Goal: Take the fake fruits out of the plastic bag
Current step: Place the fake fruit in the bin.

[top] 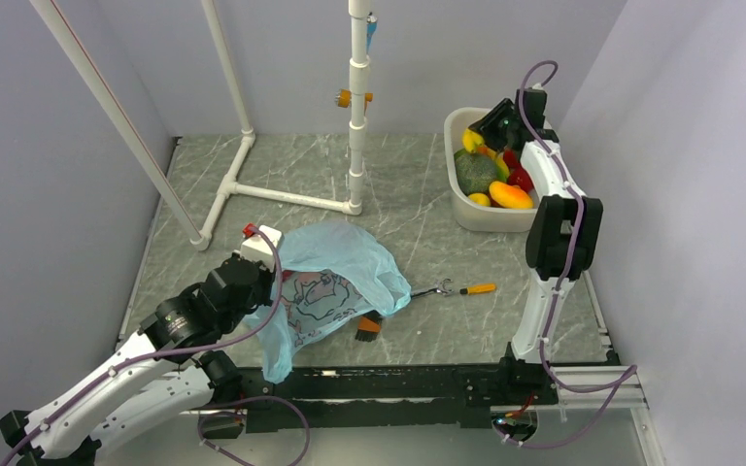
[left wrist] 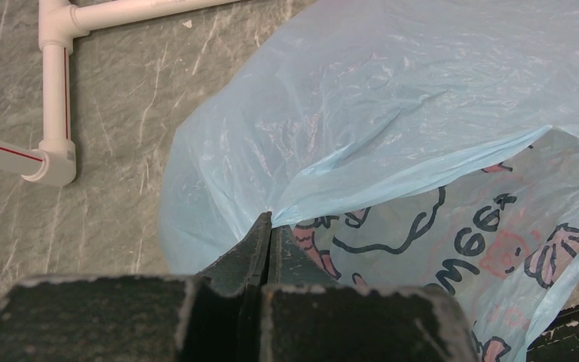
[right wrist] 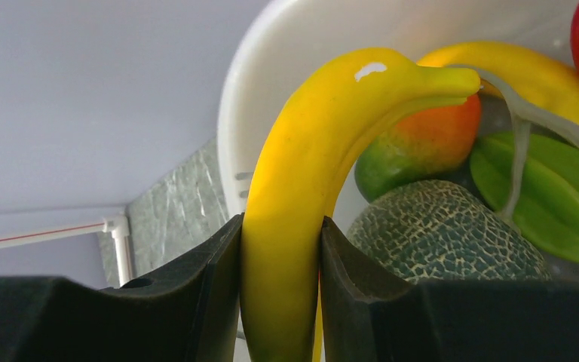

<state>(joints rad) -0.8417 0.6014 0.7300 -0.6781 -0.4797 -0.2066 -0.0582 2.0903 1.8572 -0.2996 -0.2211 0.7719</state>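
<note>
At the far right corner of the tabletop (top: 408, 194), the right gripper (right wrist: 280, 234) is clamped on a banana (right wrist: 324, 143), holding it upright over the white tub (right wrist: 271, 68), just beside a melon (right wrist: 437, 226). Toward the near left edge, the left gripper (left wrist: 270, 226) is pinched together on a fold of the blue bag (left wrist: 392, 90), which lies crumpled on the tabletop.

we see a grey marbled table (top: 447, 330) carrying the plastic bag (top: 340, 254), a white tub (top: 486, 219), a pipe frame (top: 291, 196) and an orange-handled wrench (top: 458, 289).
</note>
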